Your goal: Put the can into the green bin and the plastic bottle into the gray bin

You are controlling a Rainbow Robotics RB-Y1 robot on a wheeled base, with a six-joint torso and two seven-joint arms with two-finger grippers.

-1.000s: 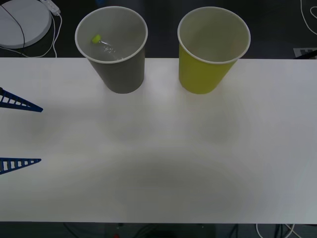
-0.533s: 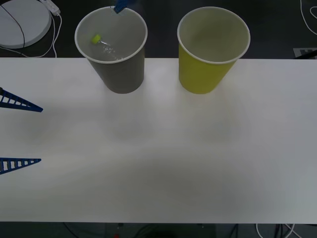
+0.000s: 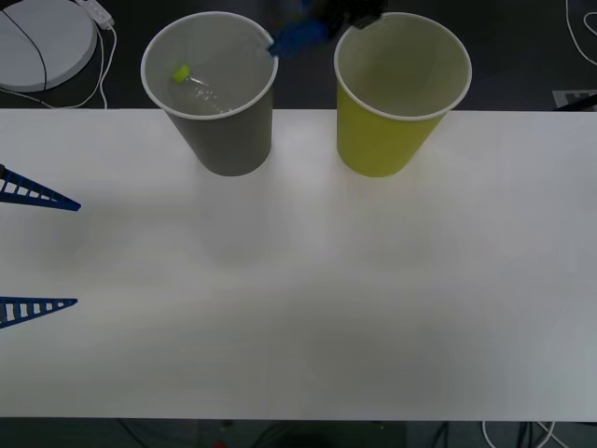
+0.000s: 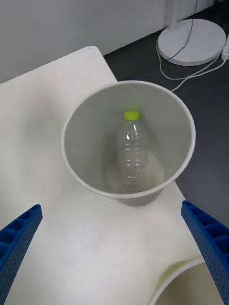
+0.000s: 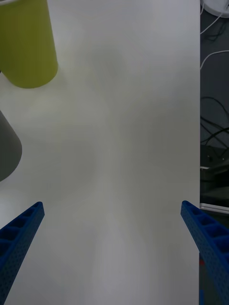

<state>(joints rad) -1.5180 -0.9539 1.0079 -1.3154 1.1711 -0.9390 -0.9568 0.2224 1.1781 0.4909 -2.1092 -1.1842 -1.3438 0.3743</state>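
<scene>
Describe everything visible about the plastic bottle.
The plastic bottle is small, clear and crinkled, with a ribbed lower body, no label and a lime yellow-green screw cap. It looks empty. It sits inside the gray bin, base down on the bin's pale floor and leaning, with its cap end resting against the inner wall below the white rim. Nothing but the bin touches it. The right gripper hangs open above the bin, apart from the bottle.
</scene>
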